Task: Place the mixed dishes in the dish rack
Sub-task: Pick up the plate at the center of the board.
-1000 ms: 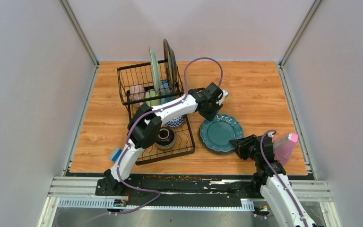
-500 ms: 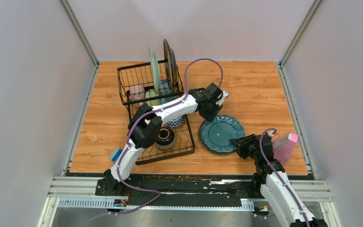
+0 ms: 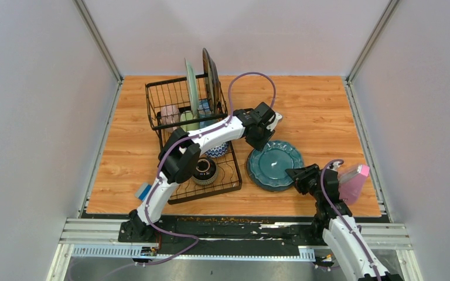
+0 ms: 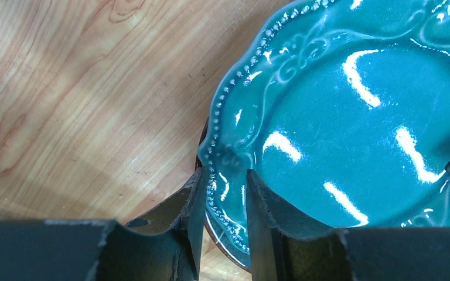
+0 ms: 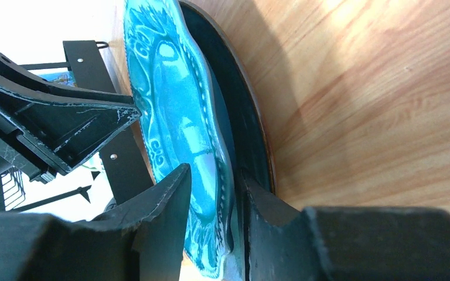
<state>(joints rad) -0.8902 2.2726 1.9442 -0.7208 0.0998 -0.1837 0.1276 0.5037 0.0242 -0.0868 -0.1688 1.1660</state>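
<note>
A scalloped teal ceramic plate (image 3: 274,165) lies on the wood-grain worktop (image 3: 322,111) just right of the black wire dish rack (image 3: 158,93), sitting on top of a dark, brown-rimmed plate (image 5: 243,111) (only its edge peeks out from underneath). The left arm's fingers (image 4: 194,198) pinch the teal plate's beaded rim on the side towards the rack, one on its face and one under it, while the right arm's fingers (image 5: 173,188) are parted around the near right rim, not yet closed on it. In the rack, a pale green round plate (image 3: 191,88) stands on edge in the taller basket and a small dark bowl (image 3: 204,170) sits in the lower tray.
</note>
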